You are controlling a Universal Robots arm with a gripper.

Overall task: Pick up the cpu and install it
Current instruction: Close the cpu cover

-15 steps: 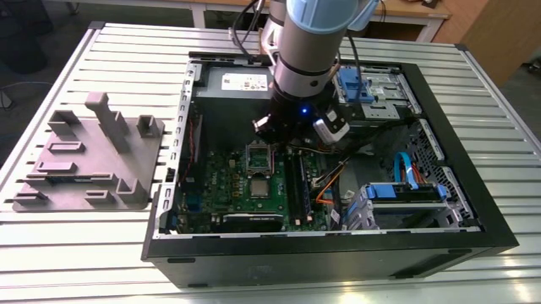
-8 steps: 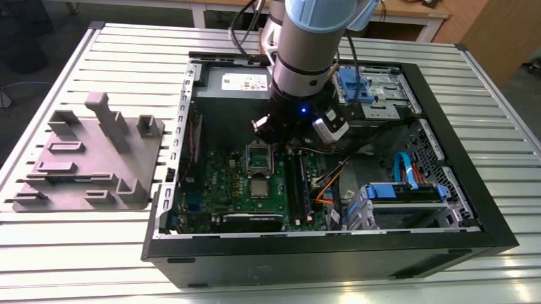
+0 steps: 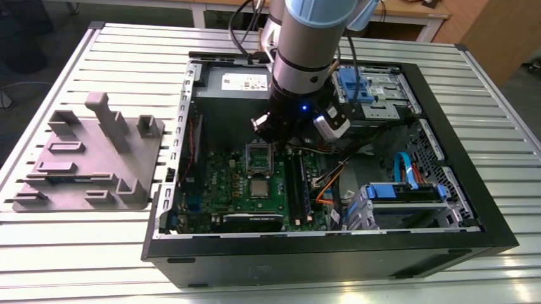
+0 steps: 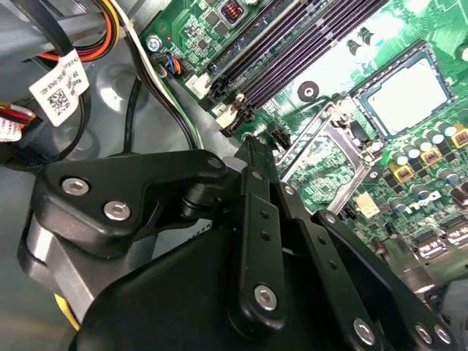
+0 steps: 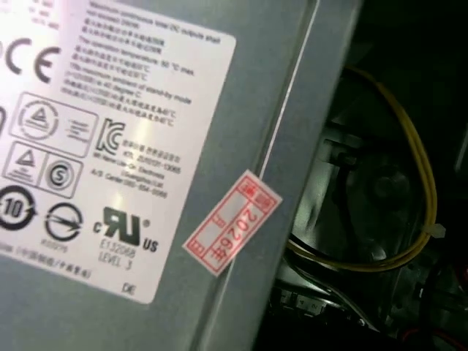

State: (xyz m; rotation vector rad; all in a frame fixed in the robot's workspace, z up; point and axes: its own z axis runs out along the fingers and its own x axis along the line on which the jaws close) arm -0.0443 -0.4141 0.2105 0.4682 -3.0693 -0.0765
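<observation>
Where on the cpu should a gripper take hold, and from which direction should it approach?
Probably by two opposite side edges, coming straight down from above. The cpu lies flat on the green motherboard with its metal top up, so only its thin edges offer a hold, and a sideways approach would likely meet the parts standing on the board around it.

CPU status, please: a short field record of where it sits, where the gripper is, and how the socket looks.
cpu: lying flat on the green motherboard, not held
gripper: low over the board next to the socket, apart from the cpu
socket: frame open, cpu sitting in it
case: open-sided, board exposed
task state: cpu already in the socket, frame not yet closed
</observation>
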